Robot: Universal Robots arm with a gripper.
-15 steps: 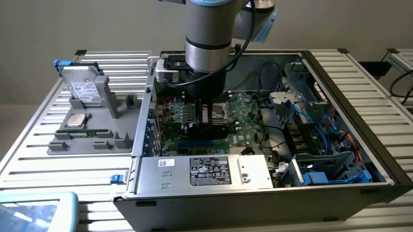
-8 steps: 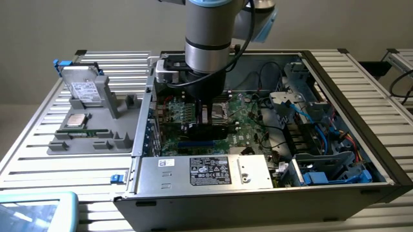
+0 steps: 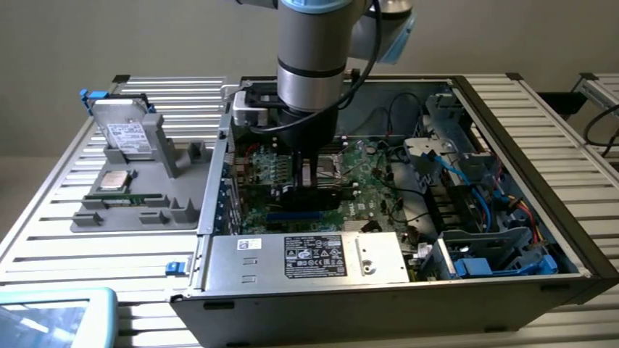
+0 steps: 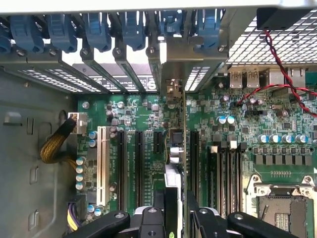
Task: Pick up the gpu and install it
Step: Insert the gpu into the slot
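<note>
Working on a slatted table (image 3: 43, 232), with an open pc case (image 3: 290, 312) laid on its side, panel off, presumably for straight-down access to the motherboard (image 3: 372, 170) (image 4: 129, 111). Reaching down vertically with the arm (image 3: 309, 58), mid-board. Keeping the grey parts tray (image 3: 179, 196) just beside the case on the exterior view's left, spares in it, apart from the work.

Pinching the gpu (image 3: 314, 197) (image 4: 174, 148) inside the case, upright and edge-on, long edge parallel with the black expansion slots (image 4: 193, 153). Likely held that way for pressing the connector edge straight down. Pointing the metal bracket end at the rear openings under the blue latches (image 4: 96, 29), so probably lined up for the backplate gap. Clamping with the gripper (image 3: 314, 181) (image 4: 173, 213) on the card's top edge, fingers (image 4: 148, 220) on either side.

Hard to read:
- Lower edge of the card and the slot beneath are masked by the card itself. Cannot tell seated or hovering, nor which slot.
- From the exterior view, just a dark block under the arm, with the contact point obscured.
- Finger bases cut off at the frame edge.
</note>
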